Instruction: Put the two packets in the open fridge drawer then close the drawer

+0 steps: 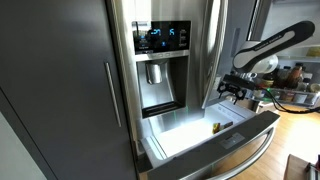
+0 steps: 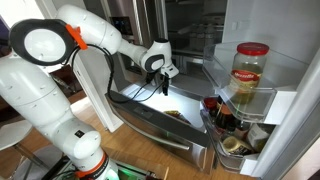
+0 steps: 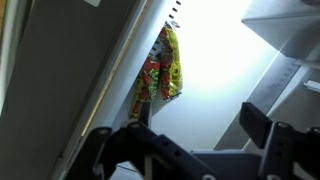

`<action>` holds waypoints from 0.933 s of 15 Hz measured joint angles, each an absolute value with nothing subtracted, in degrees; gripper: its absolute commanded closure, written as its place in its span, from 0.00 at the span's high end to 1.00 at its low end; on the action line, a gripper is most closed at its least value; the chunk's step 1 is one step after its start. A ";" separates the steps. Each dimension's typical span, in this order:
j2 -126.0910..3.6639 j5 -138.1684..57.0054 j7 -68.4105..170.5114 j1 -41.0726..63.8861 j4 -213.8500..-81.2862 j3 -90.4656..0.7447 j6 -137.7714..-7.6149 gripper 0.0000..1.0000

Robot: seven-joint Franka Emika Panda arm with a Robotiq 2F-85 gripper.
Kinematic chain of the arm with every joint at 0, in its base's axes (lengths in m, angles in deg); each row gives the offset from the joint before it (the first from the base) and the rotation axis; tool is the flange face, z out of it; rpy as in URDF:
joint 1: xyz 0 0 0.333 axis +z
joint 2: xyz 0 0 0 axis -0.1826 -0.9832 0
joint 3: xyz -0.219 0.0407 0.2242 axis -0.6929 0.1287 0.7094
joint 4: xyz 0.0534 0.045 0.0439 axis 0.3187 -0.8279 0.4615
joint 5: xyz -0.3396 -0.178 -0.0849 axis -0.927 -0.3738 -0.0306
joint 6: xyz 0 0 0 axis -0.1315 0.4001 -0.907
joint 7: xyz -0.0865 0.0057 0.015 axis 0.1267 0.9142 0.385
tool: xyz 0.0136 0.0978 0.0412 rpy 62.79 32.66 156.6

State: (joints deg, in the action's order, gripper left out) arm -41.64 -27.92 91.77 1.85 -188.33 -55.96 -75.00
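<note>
Now: yellow-and-red crinkled packet (image 3: 160, 65) lies by the near wall of the white-lined steel fridge drawer (image 1: 185, 132), my gripper (image 3: 195, 135) wide, empty; next, likely, push the drawer shut.

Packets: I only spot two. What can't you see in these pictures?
- Third one: only two packets show in the wrist view. Another may lie under them or outside the frame; cannot tell.
- Print on the packets: blurred in the wrist view, too small in an exterior view.
- Floor of the drawer: washed out by glare in the wrist view.
</note>
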 measured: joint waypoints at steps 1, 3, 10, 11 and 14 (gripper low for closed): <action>-40.67 -27.66 90.47 1.65 -189.68 -55.84 -75.20 1.00; -38.35 -26.74 85.85 1.44 -192.67 -55.71 -75.44 1.00; -30.89 -28.08 72.59 -0.86 -203.21 -54.71 -75.41 1.00; -30.24 -28.28 71.80 -1.23 -203.92 -54.67 -75.41 1.00; -29.50 -28.42 71.20 -1.45 -204.34 -54.56 -75.41 1.00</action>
